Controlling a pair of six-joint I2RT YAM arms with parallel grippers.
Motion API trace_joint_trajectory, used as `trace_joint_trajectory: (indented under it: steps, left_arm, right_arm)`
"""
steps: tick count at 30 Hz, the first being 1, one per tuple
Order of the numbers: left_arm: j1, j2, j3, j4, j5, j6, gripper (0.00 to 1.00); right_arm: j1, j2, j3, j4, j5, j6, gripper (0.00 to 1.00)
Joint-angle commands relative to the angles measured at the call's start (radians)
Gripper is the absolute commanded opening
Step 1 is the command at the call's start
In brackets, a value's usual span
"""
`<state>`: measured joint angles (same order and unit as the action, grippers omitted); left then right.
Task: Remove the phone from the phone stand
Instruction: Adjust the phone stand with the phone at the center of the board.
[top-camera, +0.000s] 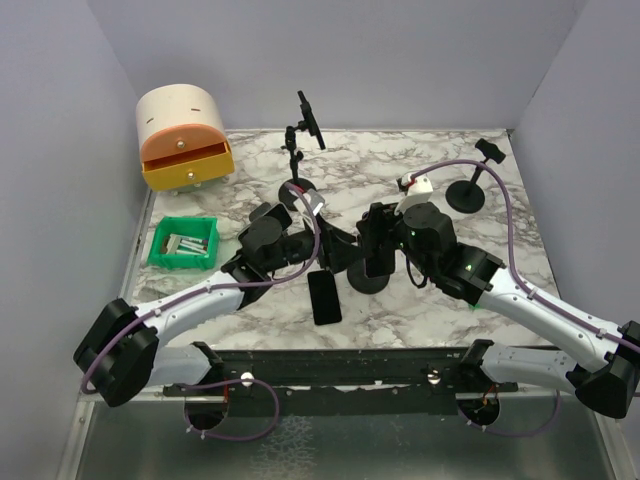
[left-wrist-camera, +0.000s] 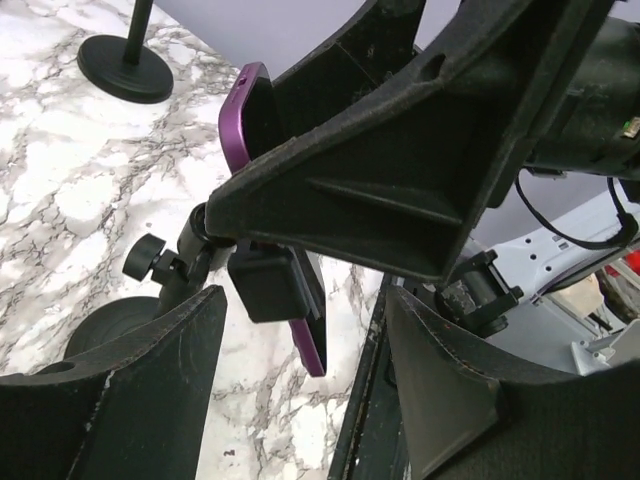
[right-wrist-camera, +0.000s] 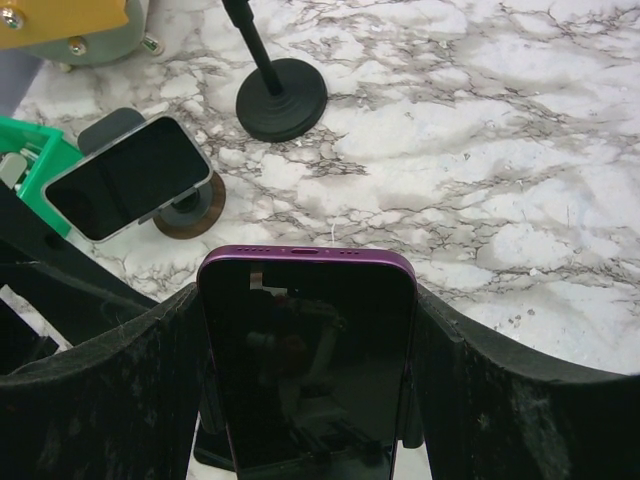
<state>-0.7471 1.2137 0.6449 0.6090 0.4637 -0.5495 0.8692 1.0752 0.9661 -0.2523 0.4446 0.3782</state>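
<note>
A purple phone (right-wrist-camera: 308, 370) with a dark screen stands upright in the phone stand (left-wrist-camera: 263, 285), whose black clamp holds its back. My right gripper (right-wrist-camera: 308, 300) is shut on the phone, one finger pressed against each long edge. In the left wrist view the phone (left-wrist-camera: 243, 120) appears edge-on behind the right gripper's big black finger. The left gripper (left-wrist-camera: 305, 310) is open, its fingers on either side of the phone's lower end and the clamp, touching neither. The stand's round base (top-camera: 367, 280) rests at the table's middle.
A black phone (top-camera: 324, 297) lies flat just left of the stand. A silver phone (right-wrist-camera: 125, 178) sits on a brown disc to the left. Other stands are at the back (top-camera: 305, 120) and right (top-camera: 470, 190). A green bin (top-camera: 183, 243) and yellow drawer box (top-camera: 185, 135) are at left.
</note>
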Motion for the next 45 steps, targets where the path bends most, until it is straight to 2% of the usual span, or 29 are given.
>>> trace_joint_trajectory:
  steps: [1,10,14,21,24,27,34,45]
  left_arm:
    - [-0.007,0.051,0.051,0.035,0.028,-0.027,0.66]
    - [-0.008,0.105,0.08,0.037,-0.011,-0.046,0.52]
    - [-0.008,0.113,0.087,0.037,-0.009,-0.048,0.41]
    - [-0.008,0.095,0.063,0.037,-0.047,-0.048,0.0]
    - [-0.008,0.075,0.045,0.038,-0.075,-0.044,0.0]
    - [-0.006,0.065,0.034,0.04,-0.09,-0.045,0.0]
    - [0.011,0.055,0.006,0.075,-0.091,-0.091,0.0]
    - [0.094,0.095,-0.098,0.34,-0.004,-0.304,0.0]
  right_arm:
    - [0.003,-0.003,0.011,0.032,0.018,0.025,0.21]
    - [0.004,-0.003,0.015,0.024,0.011,0.024,0.19]
    - [0.003,-0.003,0.017,0.02,0.009,0.025,0.19]
    - [0.003,-0.003,0.014,0.009,0.026,0.027,0.16]
    - [0.001,-0.004,0.011,-0.002,0.042,0.03,0.11]
    - [0.002,-0.006,0.007,-0.009,0.06,0.03,0.01]
    - [0.002,0.006,0.008,-0.075,0.149,0.037,0.0]
    - [0.003,-0.013,-0.016,-0.111,0.203,0.037,0.0]
